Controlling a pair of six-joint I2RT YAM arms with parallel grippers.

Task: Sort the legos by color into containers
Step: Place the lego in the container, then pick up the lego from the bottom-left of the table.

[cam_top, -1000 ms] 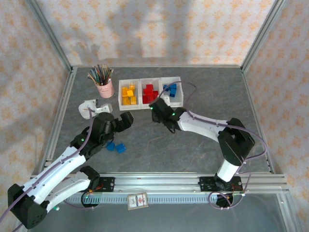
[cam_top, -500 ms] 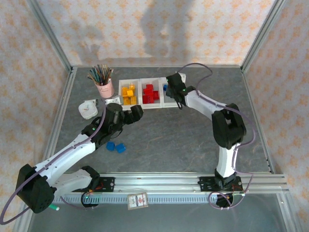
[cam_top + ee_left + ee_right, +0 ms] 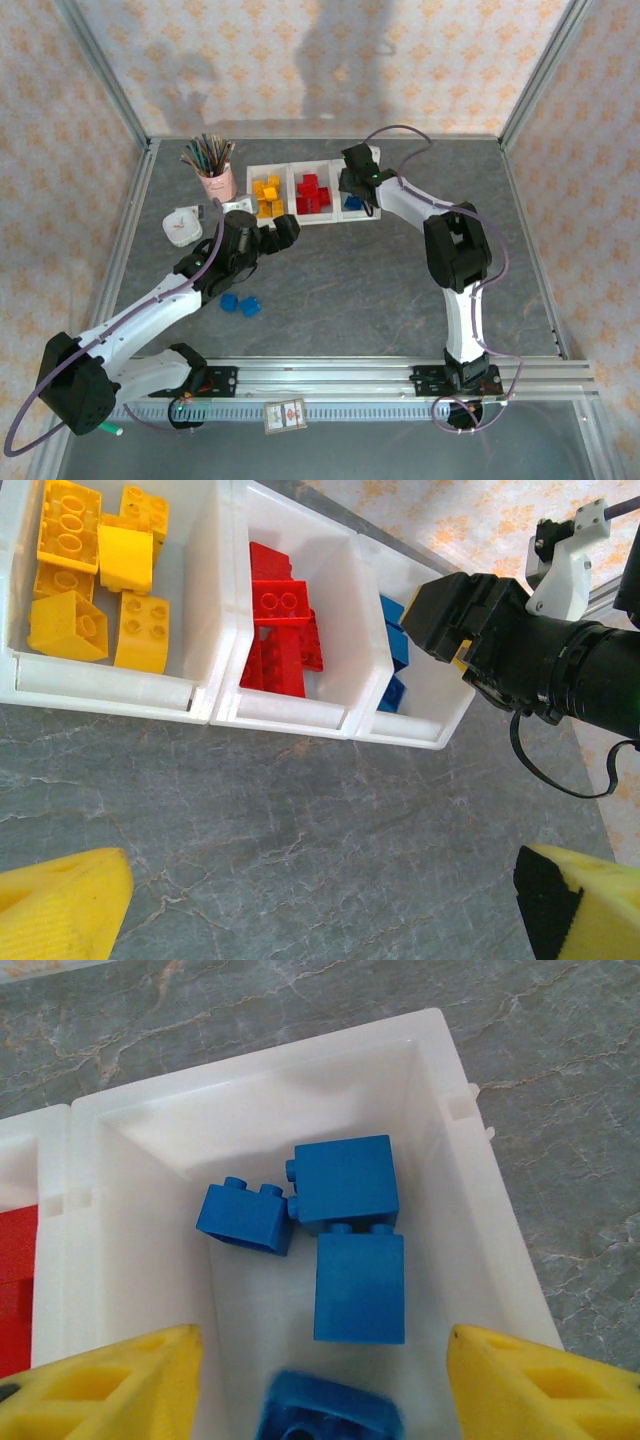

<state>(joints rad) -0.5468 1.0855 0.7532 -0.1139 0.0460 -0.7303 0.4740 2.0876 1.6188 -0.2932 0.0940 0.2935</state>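
Swung up from mid-table a second ago, our right gripper (image 3: pixel 352 188) now hangs over the right bin (image 3: pixel 130 1160) of the three joined bins (image 3: pixel 280 718). Our left gripper (image 3: pixel 282 232) has edged closer to the bins' front, jaws wide with nothing between them. We see the right jaws wide too, with a blue brick (image 3: pixel 325 1415) between them touching neither finger, above three blue bricks (image 3: pixel 358 1285) on the bin floor. Red bricks (image 3: pixel 280 630) lie in the middle bin and yellow bricks (image 3: pixel 95 570) in the left. Two blue bricks (image 3: pixel 249 306) lie loose on the table (image 3: pixel 400 300) by our left arm.
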